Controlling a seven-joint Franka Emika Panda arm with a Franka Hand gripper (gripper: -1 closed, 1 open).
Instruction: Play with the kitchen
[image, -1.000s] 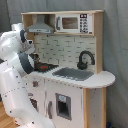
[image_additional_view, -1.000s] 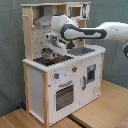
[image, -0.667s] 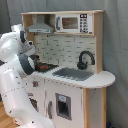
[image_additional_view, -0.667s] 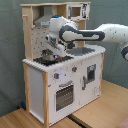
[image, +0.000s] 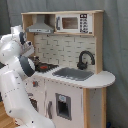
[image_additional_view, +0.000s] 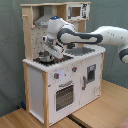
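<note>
The end effector (image_additional_view: 48, 54) hangs low over the hob (image_additional_view: 46, 60) at the end of the kitchen (image_additional_view: 60, 75) nearest the second exterior view's left, its tip just above or touching the dark burner surface; contact cannot be made out, and I cannot tell whether its fingers are spread or closed, nor whether anything is in them. In the first exterior view the arm (image: 17, 70) fills the first exterior view's left and hides the end effector, with only a patch of the red-and-black hob (image: 46, 66) showing past it.

Outward from there, the grey sink (image: 73, 73) sits in the white worktop with a black tap (image: 85, 59) curving behind it. Above the hob is a grey hood (image: 39, 27), and beside that a microwave (image: 73, 23) with a keypad panel; any marks on it cannot be read, and no brand or writing is legible anywhere. Below, in the second exterior view, the oven door (image_additional_view: 64, 95) and knobs (image_additional_view: 65, 74) face forward, with a dark-panelled door (image_additional_view: 90, 74) alongside. The kitchen stands on a wooden desk (image_additional_view: 107, 107).

Against a second ago, the arm's wrist has dipped slightly closer to the hob; the kitchen itself has not shifted.
</note>
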